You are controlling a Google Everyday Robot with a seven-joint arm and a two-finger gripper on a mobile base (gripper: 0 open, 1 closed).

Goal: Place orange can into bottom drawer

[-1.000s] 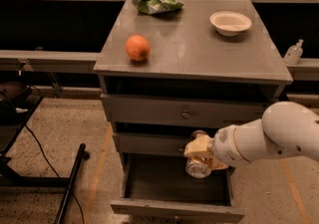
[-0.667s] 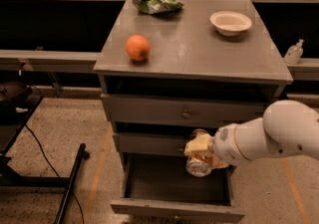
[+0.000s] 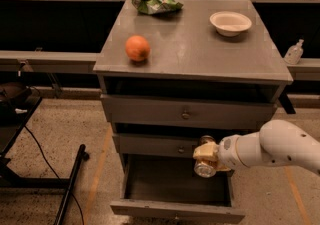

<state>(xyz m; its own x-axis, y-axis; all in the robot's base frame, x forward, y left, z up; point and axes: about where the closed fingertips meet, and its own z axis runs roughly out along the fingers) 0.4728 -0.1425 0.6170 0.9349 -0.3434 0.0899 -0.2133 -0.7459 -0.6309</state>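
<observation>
The orange can (image 3: 205, 159) lies on its side in my gripper (image 3: 209, 155), its silver end facing forward. The gripper is shut on it and holds it just above the right part of the open bottom drawer (image 3: 177, 209). That drawer is pulled out under the grey cabinet, and its dark inside shows nothing in it. My white arm (image 3: 272, 146) reaches in from the right.
On the cabinet top (image 3: 190, 49) are a round orange fruit (image 3: 137, 48), a green crumpled bag (image 3: 155, 3) and a white bowl (image 3: 230, 22). Two shallower drawers with knobs (image 3: 185, 115) are closed. A black stand leg (image 3: 70, 189) lies on the floor at left. A bottle (image 3: 293, 52) stands at right.
</observation>
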